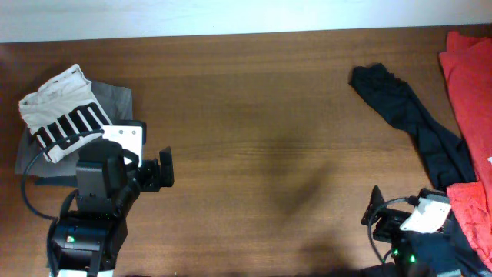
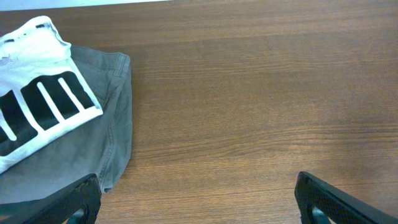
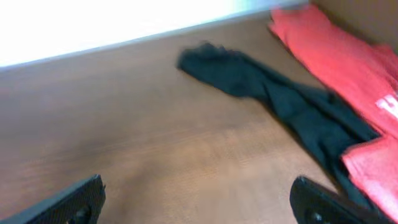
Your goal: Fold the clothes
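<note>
A folded white garment with black stripes (image 1: 63, 111) lies on a folded grey garment (image 1: 115, 100) at the table's left; both show in the left wrist view, white (image 2: 37, 99) on grey (image 2: 115, 124). A dark, unfolded garment (image 1: 415, 123) lies at the right, also in the right wrist view (image 3: 280, 99). Red clothes (image 1: 470, 85) lie at the far right edge, also in the right wrist view (image 3: 336, 59). My left gripper (image 2: 196, 202) is open and empty over bare wood, right of the folded stack. My right gripper (image 3: 199, 202) is open and empty, raised near the front edge.
The wooden table (image 1: 261, 138) stretches between the folded stack and the dark garment. A pale wall strip runs along the back edge. More red cloth (image 1: 473, 211) lies beside my right arm.
</note>
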Robot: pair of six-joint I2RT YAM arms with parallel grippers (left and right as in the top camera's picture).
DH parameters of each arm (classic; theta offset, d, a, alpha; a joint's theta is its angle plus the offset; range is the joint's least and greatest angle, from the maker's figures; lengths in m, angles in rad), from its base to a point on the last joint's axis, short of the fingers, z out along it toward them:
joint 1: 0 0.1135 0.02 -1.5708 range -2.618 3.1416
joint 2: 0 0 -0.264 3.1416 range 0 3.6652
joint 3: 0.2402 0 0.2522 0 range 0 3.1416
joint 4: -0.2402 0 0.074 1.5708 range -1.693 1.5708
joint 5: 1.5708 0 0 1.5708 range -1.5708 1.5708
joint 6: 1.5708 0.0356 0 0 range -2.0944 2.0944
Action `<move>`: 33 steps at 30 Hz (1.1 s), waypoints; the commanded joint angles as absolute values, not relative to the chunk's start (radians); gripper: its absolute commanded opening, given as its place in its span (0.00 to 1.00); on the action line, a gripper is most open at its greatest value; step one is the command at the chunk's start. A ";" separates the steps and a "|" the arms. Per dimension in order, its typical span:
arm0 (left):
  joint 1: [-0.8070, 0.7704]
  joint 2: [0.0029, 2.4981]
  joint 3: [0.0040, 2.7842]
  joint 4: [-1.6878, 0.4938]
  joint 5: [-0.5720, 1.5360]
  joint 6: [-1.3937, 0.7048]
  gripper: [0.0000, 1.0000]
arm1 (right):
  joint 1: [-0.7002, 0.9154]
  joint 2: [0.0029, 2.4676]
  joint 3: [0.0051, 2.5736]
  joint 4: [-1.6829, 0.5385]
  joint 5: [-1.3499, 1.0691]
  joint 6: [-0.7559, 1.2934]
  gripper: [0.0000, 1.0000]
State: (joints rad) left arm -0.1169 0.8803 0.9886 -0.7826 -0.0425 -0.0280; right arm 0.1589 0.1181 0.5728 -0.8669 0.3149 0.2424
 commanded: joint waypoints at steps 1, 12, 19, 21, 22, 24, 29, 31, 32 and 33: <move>-0.120 0.871 0.981 -0.783 -0.057 -0.038 0.99 | 0.102 0.006 0.460 -0.748 0.143 0.057 0.99; -0.120 0.871 0.981 -0.783 -0.057 -0.038 0.99 | 0.044 0.004 0.088 -0.077 0.085 0.052 0.99; -0.120 0.877 0.981 -0.783 -0.057 -0.038 0.99 | 0.045 0.004 0.006 -0.071 0.024 0.022 0.99; -0.120 0.877 0.981 -0.784 -0.057 -0.038 0.99 | 0.045 0.004 0.006 -0.083 0.007 0.024 0.99; -0.120 0.878 0.981 -0.784 -0.057 -0.038 0.99 | 0.045 0.004 0.006 -0.083 0.008 0.034 0.99; -0.120 0.878 0.981 -0.786 -0.057 -0.038 0.99 | 0.045 0.004 0.006 -0.082 0.010 0.037 0.99; -0.120 0.878 0.981 -0.787 -0.057 -0.038 0.99 | 0.045 0.004 0.006 -0.082 0.011 0.037 0.99; -0.120 0.878 0.981 -0.787 -0.057 -0.038 0.99 | 0.045 0.004 0.006 -0.082 0.011 0.037 0.99; -0.120 0.878 0.981 -0.787 -0.057 -0.038 0.99 | 0.045 0.004 0.006 -0.082 0.011 0.037 0.99; -0.120 0.878 0.981 -0.787 -0.057 -0.038 0.99 | 0.045 0.004 0.006 -0.082 0.011 0.037 0.99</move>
State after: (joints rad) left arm -0.1169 0.8806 0.9859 -0.7849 -0.0429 -0.0280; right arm 0.0536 0.0120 0.0109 -0.0734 0.0238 0.0410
